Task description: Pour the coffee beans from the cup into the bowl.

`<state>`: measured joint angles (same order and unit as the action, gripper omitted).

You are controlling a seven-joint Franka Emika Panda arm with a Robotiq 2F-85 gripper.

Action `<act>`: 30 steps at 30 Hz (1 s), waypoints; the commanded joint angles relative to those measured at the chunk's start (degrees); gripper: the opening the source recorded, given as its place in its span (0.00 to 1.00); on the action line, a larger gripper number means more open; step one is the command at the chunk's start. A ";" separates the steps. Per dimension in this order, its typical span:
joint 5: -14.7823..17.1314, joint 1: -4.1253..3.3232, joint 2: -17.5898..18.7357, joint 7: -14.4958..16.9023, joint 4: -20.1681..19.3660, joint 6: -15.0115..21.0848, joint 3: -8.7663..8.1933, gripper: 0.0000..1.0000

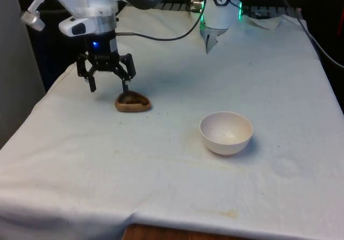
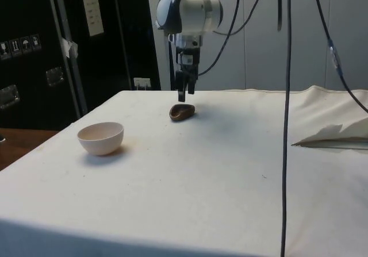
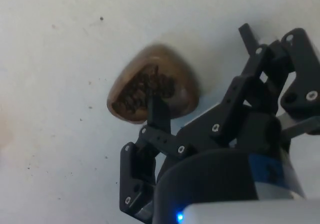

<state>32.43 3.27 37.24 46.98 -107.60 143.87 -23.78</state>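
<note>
My jaws (image 1: 109,83) hang spread apart and grasp nothing, poised just above the brown wooden cup (image 1: 132,102), which I take as my landmark. One finger (image 1: 125,82) points down over the cup's rim, close to it, and I cannot tell whether it touches; the other finger (image 1: 91,81) hangs off to the cup's side, towards the front view's left. The cup sits upright on the white cloth of the desk (image 1: 161,175), low and rounded. From my wrist I see the cup (image 3: 152,90) holding dark coffee beans (image 3: 142,91), with a finger (image 3: 159,115) crossing in front of its rim. The white bowl (image 1: 226,133) stands well apart from the cup, nearer the front camera and towards the front view's right. In the side view the jaws (image 2: 185,89) hover directly over the cup (image 2: 181,112), and the bowl (image 2: 100,138) rests away from it.
</note>
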 commanded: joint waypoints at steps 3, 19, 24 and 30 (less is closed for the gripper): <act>0.97 0.69 1.72 0.46 2.12 -1.15 0.23 1.00; 2.69 1.20 3.95 1.43 4.58 -3.21 -0.52 1.00; 2.92 1.26 4.01 1.55 4.53 -3.95 -0.46 1.00; 3.78 1.26 4.24 2.01 4.64 -4.87 -0.46 1.00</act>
<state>36.04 4.13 41.25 48.76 -103.36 139.29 -24.64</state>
